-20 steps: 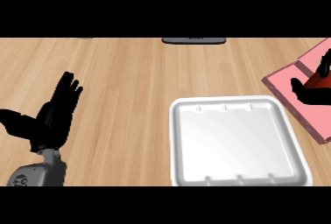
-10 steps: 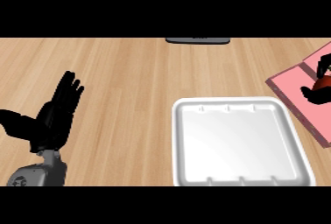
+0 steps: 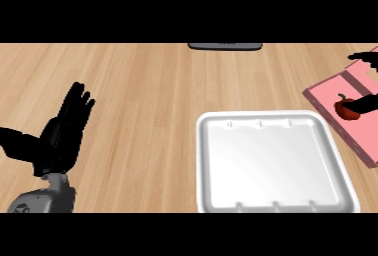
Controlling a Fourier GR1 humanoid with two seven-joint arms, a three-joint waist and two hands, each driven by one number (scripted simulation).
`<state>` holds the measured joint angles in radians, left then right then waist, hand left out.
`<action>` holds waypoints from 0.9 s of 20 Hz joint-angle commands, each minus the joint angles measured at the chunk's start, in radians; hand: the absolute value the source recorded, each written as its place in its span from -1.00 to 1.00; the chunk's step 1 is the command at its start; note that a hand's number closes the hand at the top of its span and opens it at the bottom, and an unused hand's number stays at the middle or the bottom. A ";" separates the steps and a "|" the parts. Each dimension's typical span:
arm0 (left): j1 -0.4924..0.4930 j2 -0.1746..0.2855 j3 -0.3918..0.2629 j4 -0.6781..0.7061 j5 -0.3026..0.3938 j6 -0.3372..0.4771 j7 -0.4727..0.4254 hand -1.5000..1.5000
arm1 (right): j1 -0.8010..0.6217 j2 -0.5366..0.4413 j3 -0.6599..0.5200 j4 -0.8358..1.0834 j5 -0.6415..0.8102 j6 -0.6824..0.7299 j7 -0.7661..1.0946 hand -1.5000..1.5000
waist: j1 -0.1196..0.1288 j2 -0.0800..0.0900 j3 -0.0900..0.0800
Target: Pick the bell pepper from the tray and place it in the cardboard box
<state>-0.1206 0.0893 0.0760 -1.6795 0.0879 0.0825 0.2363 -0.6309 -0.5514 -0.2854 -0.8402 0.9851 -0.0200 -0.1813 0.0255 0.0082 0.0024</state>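
A small red bell pepper (image 3: pixel 345 108) lies on the pink cardboard box at the right edge. My right hand (image 3: pixel 365 103) is mostly cut off by that edge. One black part of it touches the pepper's right side, and another finger (image 3: pixel 362 56) stretches out well above the box, so the hand is spread open. A white shallow rectangular container (image 3: pixel 214 165) sits in the middle, with nothing inside. My left hand (image 3: pixel 63 132) rests open at the left, fingers up, far from both.
A dark grey flat object (image 3: pixel 225 46) lies at the counter's far edge, top centre. Bare wooden counter stretches between the left hand and the white container.
My right hand has slid towards the right edge and spread wider, uncovering the red pepper it was hiding. The left hand has not moved.
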 commanded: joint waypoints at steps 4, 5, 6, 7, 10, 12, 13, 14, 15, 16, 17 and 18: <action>-0.017 0.040 0.049 0.009 0.036 -0.022 0.019 0.00 | -0.074 0.045 -0.176 0.005 -0.237 -0.115 -0.203 -1.00 | -0.013 -0.005 0.000; 0.033 0.016 0.023 -0.008 0.017 -0.019 -0.017 0.00 | -0.074 0.038 -0.201 0.016 -0.277 -0.084 -0.224 -1.00 | -0.012 -0.007 -0.001; -0.016 -0.012 0.002 0.013 0.001 0.017 0.015 0.00 | -0.090 0.048 -0.214 0.031 -0.306 -0.062 -0.223 -1.00 | -0.019 -0.006 -0.001; 0.022 -0.016 0.014 0.060 -0.001 0.002 -0.061 0.00 | -0.092 0.022 -0.250 0.062 -0.351 -0.016 -0.244 -1.00 | -0.019 -0.003 -0.001; 0.023 -0.003 -0.005 -0.027 -0.001 0.003 0.014 0.00 | -0.122 0.033 -0.351 0.099 -0.483 0.080 -0.186 -1.00 | -0.016 -0.010 0.000; 0.021 -0.010 -0.009 -0.018 -0.008 0.011 0.013 0.00 | -0.137 0.012 -0.405 0.109 -0.561 0.154 -0.172 -1.00 | -0.025 -0.010 0.000; 0.001 -0.015 -0.011 0.005 -0.024 0.020 -0.014 0.00 | -0.159 0.004 -0.431 0.143 -0.585 0.150 -0.171 -1.00 | -0.020 -0.005 0.000; 0.015 -0.008 -0.002 0.004 -0.014 0.010 -0.014 0.00 | -0.138 -0.013 -0.461 0.144 -0.630 0.206 -0.174 -1.00 | -0.028 -0.008 -0.001; 0.084 0.003 0.015 0.007 -0.002 -0.016 -0.066 0.00 | -0.127 -0.044 -0.469 0.116 -0.648 0.246 -0.138 -1.00 | -0.029 -0.012 -0.002; 0.025 0.037 0.045 -0.027 0.047 -0.034 0.022 0.00 | -0.135 -0.069 -0.490 0.168 -0.666 0.248 -0.162 -1.00 | -0.019 -0.007 -0.001; 0.015 -0.016 -0.016 -0.045 -0.002 0.017 0.046 0.00 | -0.127 -0.054 -0.495 0.177 -0.680 0.234 -0.171 -1.00 | -0.020 -0.007 -0.001; 0.027 -0.008 -0.011 -0.036 -0.022 0.022 0.020 0.00 | -0.105 -0.051 -0.504 0.161 -0.702 0.234 -0.194 -1.00 | -0.023 -0.008 -0.002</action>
<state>-0.0964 0.0888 0.0796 -1.6976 0.0876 0.0862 0.2438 -0.7538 -0.5805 -0.7293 -0.7030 0.3736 0.1700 -0.3537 0.0036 0.0002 0.0010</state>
